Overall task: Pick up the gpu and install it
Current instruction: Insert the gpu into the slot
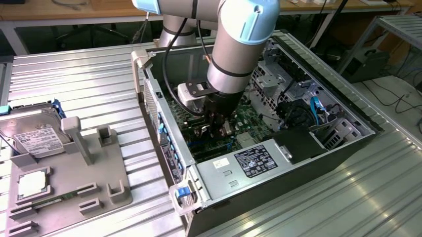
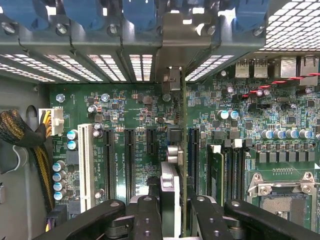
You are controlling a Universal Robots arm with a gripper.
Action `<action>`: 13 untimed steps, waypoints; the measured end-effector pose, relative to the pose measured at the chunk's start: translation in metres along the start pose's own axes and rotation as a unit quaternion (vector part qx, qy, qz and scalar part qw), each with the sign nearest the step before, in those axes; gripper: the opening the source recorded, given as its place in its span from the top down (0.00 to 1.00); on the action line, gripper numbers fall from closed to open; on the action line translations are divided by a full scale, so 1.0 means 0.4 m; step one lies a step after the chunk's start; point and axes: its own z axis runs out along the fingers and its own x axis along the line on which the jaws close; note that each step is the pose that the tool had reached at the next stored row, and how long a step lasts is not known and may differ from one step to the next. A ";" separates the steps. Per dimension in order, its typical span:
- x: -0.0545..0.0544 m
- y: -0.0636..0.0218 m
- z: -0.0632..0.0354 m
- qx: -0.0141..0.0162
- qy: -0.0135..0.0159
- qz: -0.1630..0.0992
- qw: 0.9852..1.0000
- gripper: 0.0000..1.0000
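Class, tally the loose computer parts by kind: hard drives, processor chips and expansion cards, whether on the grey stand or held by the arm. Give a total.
Boxy silver hard drive with white label: 1
Small square silver processor chip: 1
Thin green gpu expansion card, held in the gripper: 1
Total: 3

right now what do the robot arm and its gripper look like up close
The arm is a thick round tube in silver-grey metal, with light blue caps at its joints. A black cable runs alongside it. At the wrist sit a black section and a white box-shaped module. The gripper has black jointed links with round bolt heads, seen in the wrist view.
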 end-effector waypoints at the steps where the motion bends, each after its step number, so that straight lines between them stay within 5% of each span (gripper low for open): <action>1: 0.000 0.000 0.000 0.000 0.000 0.000 1.000 0.72; 13: 0.000 0.000 0.003 0.000 0.000 0.000 1.000 0.72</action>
